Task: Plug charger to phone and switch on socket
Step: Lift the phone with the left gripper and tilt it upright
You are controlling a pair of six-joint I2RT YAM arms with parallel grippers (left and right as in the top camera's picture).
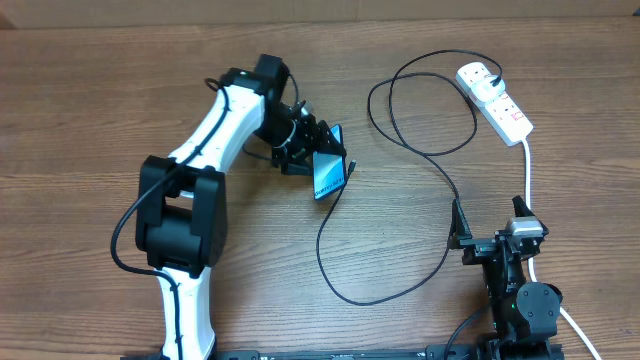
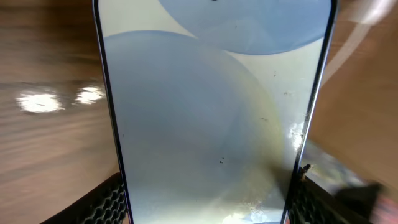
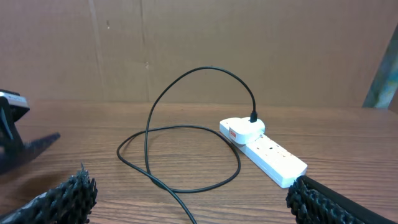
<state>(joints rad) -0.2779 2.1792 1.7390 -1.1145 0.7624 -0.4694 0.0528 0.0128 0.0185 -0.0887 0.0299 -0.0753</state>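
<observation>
The phone is held tilted off the table, blue screen showing, with my left gripper shut on its two long edges. In the left wrist view the phone fills the frame between the black fingers. The black charger runs from its plug in the white socket, loops over the table and ends by the phone's lower end; I cannot tell whether it is plugged in there. My right gripper stands open near the front right, facing the socket, nothing between its fingers.
The socket's thick white cord runs down past the right gripper to the table's front edge. Loops of the charger lie on the wood to the left of the socket. A brown cardboard wall stands behind the table.
</observation>
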